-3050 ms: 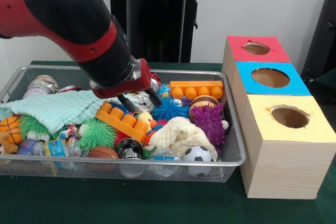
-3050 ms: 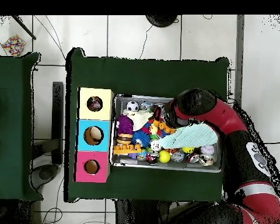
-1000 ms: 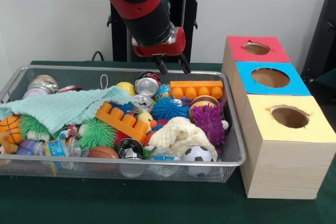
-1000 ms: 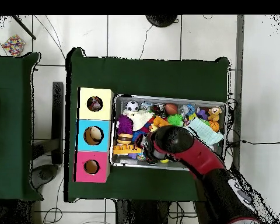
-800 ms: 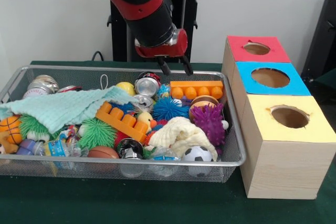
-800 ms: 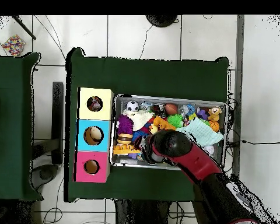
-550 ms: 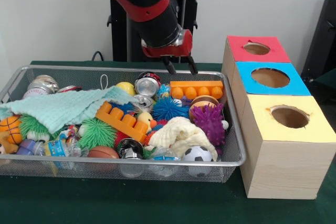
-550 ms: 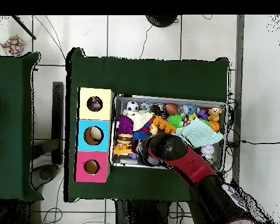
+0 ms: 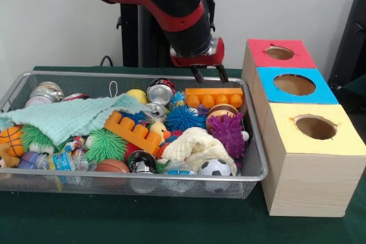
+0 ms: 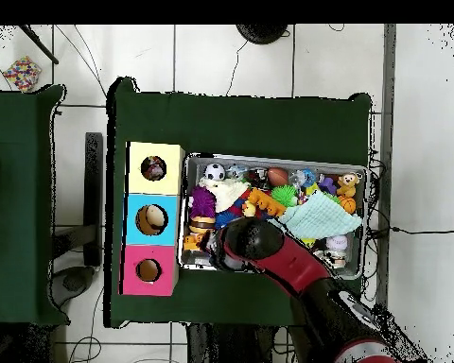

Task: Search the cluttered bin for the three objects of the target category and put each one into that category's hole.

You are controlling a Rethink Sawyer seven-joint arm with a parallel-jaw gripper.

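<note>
My gripper [image 9: 209, 75] hangs open and empty above the far right end of the wire bin [image 9: 254, 167], over the orange brick [image 9: 214, 96] and close to the red-topped box [image 9: 279, 54]. Its two fingers [image 9: 197, 76] stand apart with nothing between them. In the overhead view the arm [image 10: 269, 250] covers the gripper and the middle of the bin's lower edge. The bin holds a crushed silver can [image 9: 160, 91], a second can [image 9: 155, 111], a purple spiky ball [image 9: 227, 132], a blue spiky ball [image 9: 184, 118], a soccer ball [image 9: 215, 167] and a teal cloth [image 9: 68, 117].
Three boxes stand in a row beside the bin, each with a round hole on top: red, blue [image 9: 295, 84] and yellow [image 9: 315, 127]. Overhead they show as yellow [image 10: 155, 168], blue [image 10: 151, 219] and red [image 10: 148, 270]. A long orange brick [image 9: 133, 131] and a cream cloth [image 9: 197, 146] lie mid-bin.
The gripper has travelled steadily right along the bin's far edge toward the boxes, with nothing in it. The bin's contents look unmoved.
</note>
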